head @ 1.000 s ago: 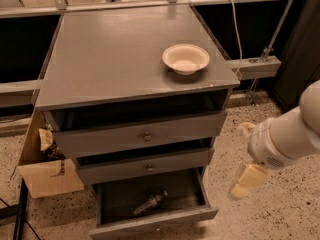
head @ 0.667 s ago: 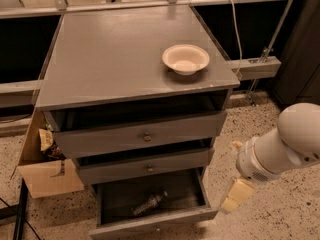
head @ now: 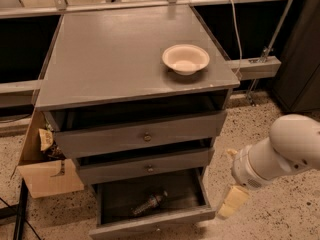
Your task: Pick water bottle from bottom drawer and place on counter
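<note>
Pale bowl (head: 185, 59): upright on the surface (head: 110, 59), near its right front corner.
Two upper drawers with round knobs, top (head: 145, 136) and middle (head: 148, 167): each pulled out a little.
Open cardboard box (head: 47, 178): on the speckled floor (head: 280, 219) against the cabinet's left side, with a packet (head: 45, 139) inside.
White cable (head: 235, 24): hangs behind the right rear corner.
Gripper (head: 231, 186): low, right of the drawers.

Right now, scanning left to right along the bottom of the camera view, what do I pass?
Cardboard box on the floor → water bottle lying in the open bottom drawer → tool, open, low beside the drawer's right front corner.
</note>
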`<action>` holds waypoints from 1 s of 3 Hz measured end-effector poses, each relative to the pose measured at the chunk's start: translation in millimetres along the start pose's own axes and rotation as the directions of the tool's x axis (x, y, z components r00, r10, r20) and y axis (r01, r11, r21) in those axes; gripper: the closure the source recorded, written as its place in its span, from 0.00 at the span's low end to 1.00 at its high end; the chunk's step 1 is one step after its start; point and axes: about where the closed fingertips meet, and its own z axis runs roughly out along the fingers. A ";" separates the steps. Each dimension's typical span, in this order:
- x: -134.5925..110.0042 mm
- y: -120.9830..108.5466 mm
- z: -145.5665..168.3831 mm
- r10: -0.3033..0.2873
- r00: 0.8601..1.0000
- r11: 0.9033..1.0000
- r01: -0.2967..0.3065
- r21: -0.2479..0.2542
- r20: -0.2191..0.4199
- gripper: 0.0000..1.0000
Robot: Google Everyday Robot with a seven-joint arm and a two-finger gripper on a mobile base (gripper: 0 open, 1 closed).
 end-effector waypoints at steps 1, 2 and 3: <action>15.5 0.2 41.4 -0.031 0.999 0.999 0.032 -0.022 0.019 0.00; 28.8 -5.0 90.2 -0.075 0.994 0.997 0.077 -0.022 0.080 0.00; 44.0 -4.9 154.0 -0.105 0.981 0.991 0.118 -0.070 0.161 0.00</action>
